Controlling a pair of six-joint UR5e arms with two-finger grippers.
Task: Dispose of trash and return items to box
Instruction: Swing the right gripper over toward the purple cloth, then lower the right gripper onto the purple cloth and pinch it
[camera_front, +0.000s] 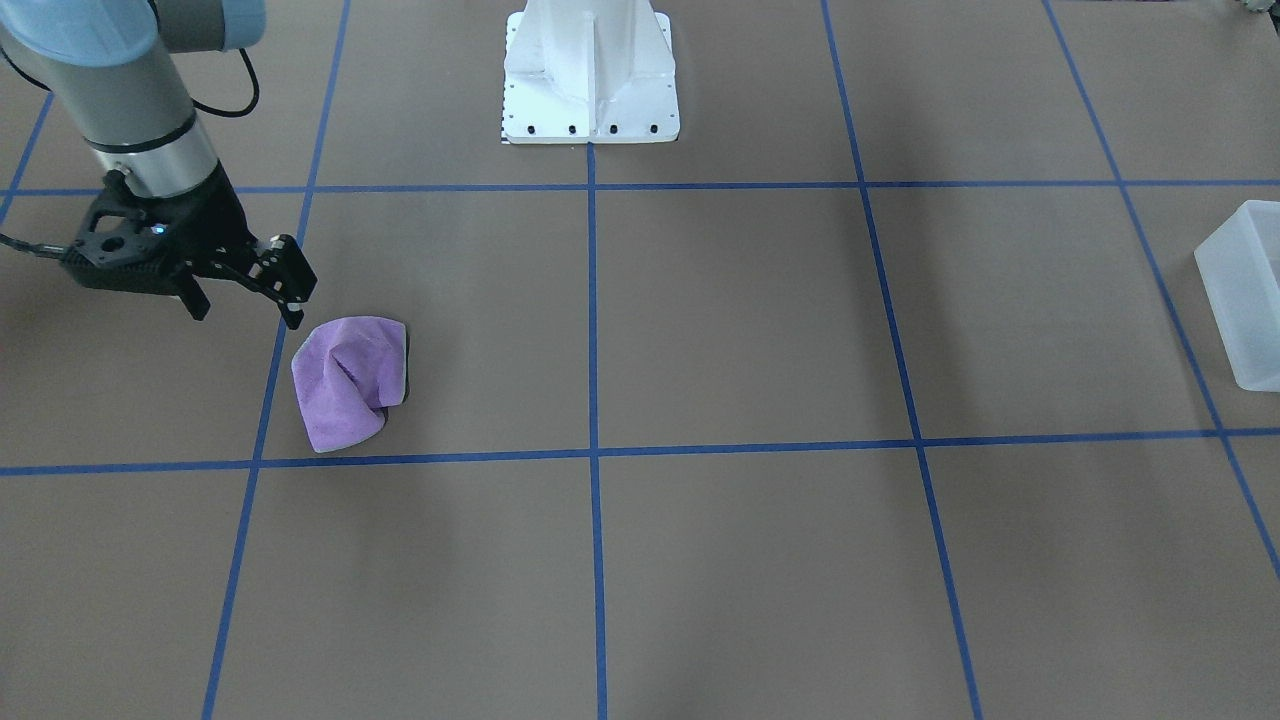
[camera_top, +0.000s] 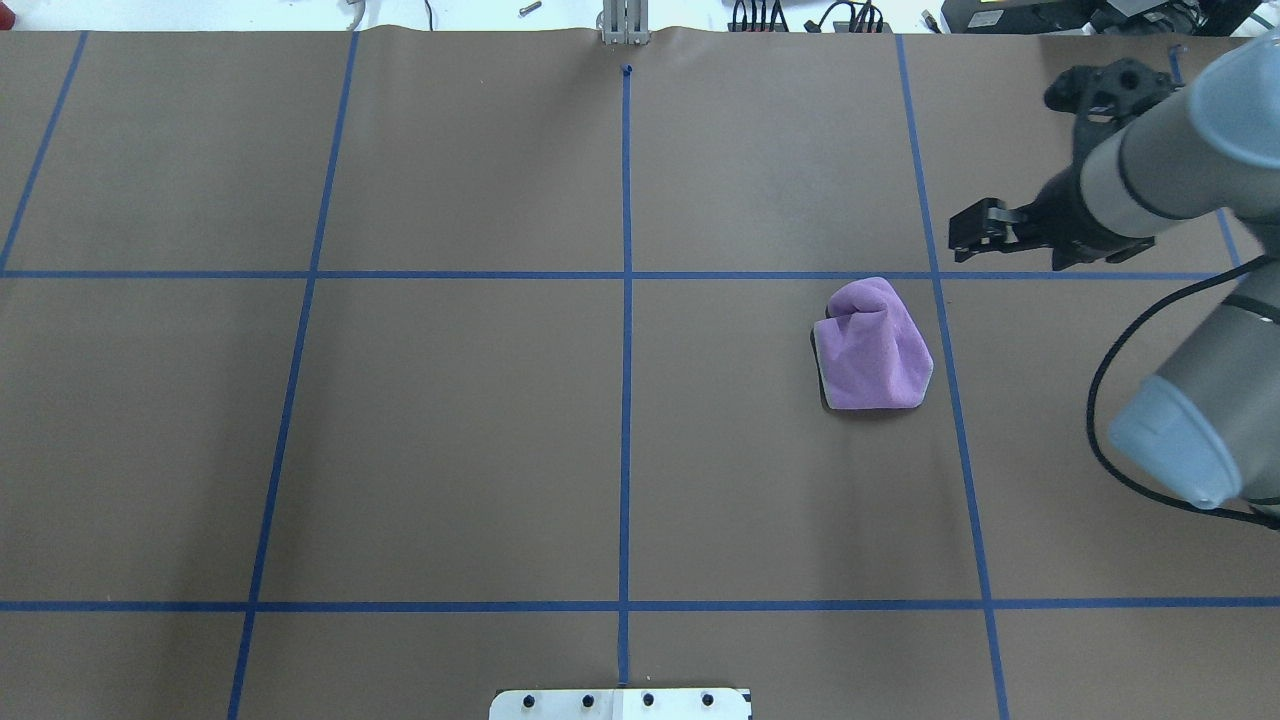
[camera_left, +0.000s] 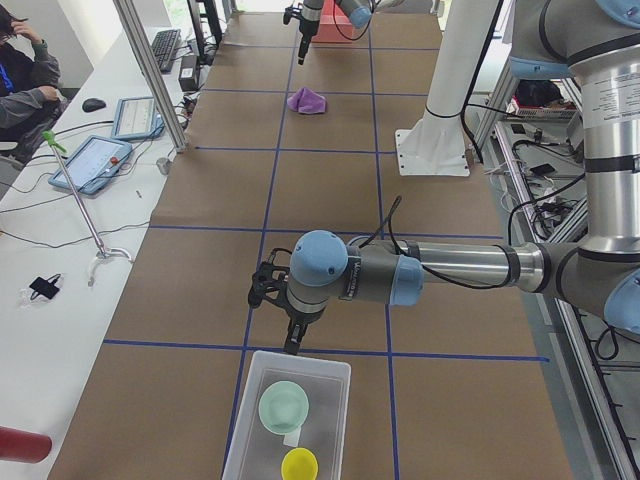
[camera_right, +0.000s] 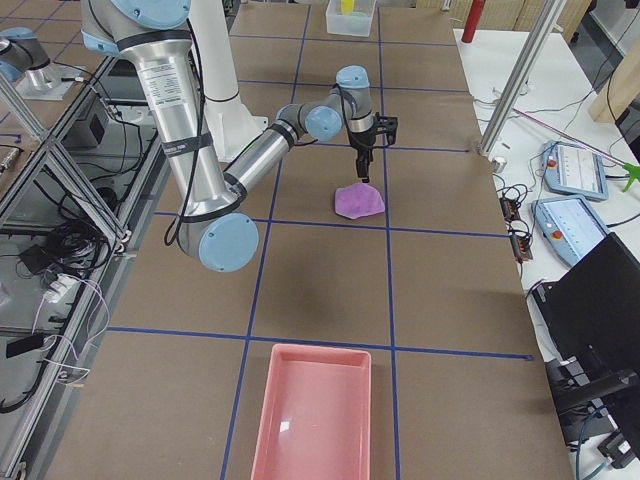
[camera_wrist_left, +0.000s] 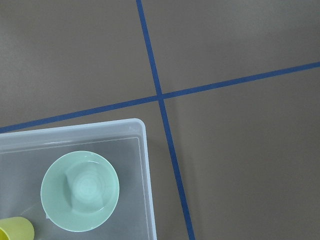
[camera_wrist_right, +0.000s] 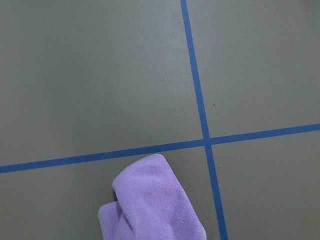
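Bowl (camera_wrist_left: 80, 191), cup (camera_wrist_left: 15, 230) in box (camera_wrist_left: 75, 131); right gripper (camera_front: 245, 308) beside cloth (camera_front: 345, 385)

Brown table (camera_front: 750, 330) crossed by a grid of blue tape lines (camera_front: 592, 300). A lilac-purple cloth (camera_front: 345, 380) with a pale edge. A frosted white bin (camera_wrist_left: 147, 175), a mint-green bowl (camera_wrist_left: 80, 191) and a bright yellow cup (camera_wrist_left: 15, 230). A pink tray (camera_right: 312, 415).

The brown desk (camera_top: 450, 430), gridded with blue tape (camera_top: 625, 400), carries a crumpled purple cloth (camera_top: 875, 350), a frosted box (camera_front: 1245, 300) at one end and a pink tray (camera_right: 312, 420) at the other.
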